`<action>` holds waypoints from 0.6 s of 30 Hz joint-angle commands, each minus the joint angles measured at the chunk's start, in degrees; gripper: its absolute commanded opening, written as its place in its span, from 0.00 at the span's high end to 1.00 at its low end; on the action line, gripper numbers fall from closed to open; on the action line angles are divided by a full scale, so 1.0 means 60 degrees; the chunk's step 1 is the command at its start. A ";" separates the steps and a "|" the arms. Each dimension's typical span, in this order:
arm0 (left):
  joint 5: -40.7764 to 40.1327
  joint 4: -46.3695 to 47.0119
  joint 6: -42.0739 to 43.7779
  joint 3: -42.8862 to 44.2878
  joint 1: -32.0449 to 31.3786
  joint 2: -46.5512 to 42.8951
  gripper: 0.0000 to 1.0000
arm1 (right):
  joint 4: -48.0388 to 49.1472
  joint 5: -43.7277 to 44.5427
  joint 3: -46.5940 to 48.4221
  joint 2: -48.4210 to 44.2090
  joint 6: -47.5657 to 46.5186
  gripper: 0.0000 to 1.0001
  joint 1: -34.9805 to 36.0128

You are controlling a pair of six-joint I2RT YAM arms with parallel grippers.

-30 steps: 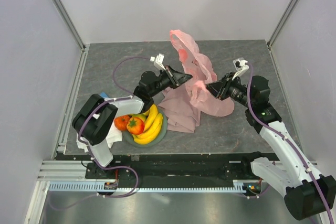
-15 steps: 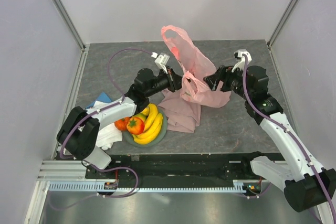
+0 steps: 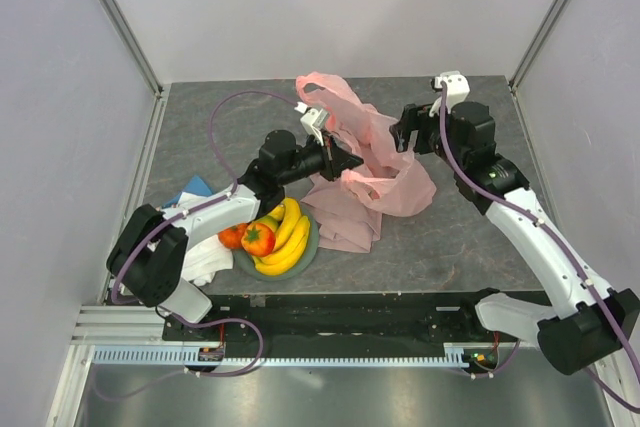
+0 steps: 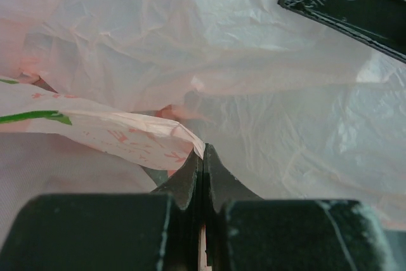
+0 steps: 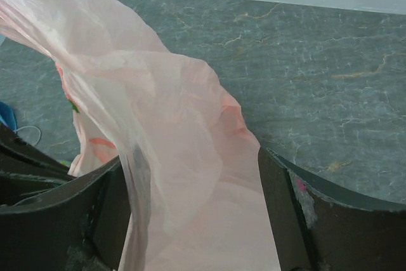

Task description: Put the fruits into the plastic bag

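Note:
The pale-pink plastic bag point(image 3: 375, 142) hangs lifted between both grippers over the middle of the table. My left gripper point(image 3: 350, 160) is shut on a thin edge of the bag; in the left wrist view its jaws point(image 4: 203, 150) meet with the film point(image 4: 254, 93) pinched between them. My right gripper point(image 3: 402, 132) is open, and the bag point(image 5: 171, 131) drapes loosely between its spread fingers point(image 5: 304, 214). The bananas point(image 3: 288, 237), a red fruit point(image 3: 257, 238), a tangerine point(image 3: 231, 236) and a green-yellow fruit point(image 3: 266, 219) lie on the grey-green plate point(image 3: 312, 245).
A dusty-pink cloth point(image 3: 345, 215) lies on the table under the bag, right of the plate. A white cloth point(image 3: 205, 259) and a blue object point(image 3: 195, 187) lie at the near left. Grey walls stand on three sides.
My right gripper has moved back and up, away from the left gripper. The bag's handle loop has swung left and lower. The left arm's base has turned while its gripper stayed near the same spot.

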 commanded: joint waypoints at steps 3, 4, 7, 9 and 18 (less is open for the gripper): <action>0.0118 -0.0151 0.0719 0.0605 -0.0068 -0.0408 0.98 | -0.0063 0.0109 0.0305 0.0626 -0.0318 0.27 0.0339; 0.0118 -0.0180 0.0748 0.0649 -0.0068 -0.0379 0.98 | -0.0063 0.0109 0.0261 0.0685 -0.0289 0.32 0.0398; 0.0103 -0.0356 0.0865 0.0839 -0.0068 -0.0291 0.98 | -0.0063 -0.0037 0.0245 0.0905 -0.0216 0.52 0.0530; -0.0042 -0.0633 0.1041 0.1000 -0.0068 -0.0290 0.98 | -0.0034 0.0268 0.0347 0.0964 -0.0157 0.79 0.0545; -0.0001 -0.0633 0.0104 -0.0112 0.1949 -0.1520 0.99 | -0.1102 0.1323 0.2236 0.2061 0.0136 1.00 -0.1870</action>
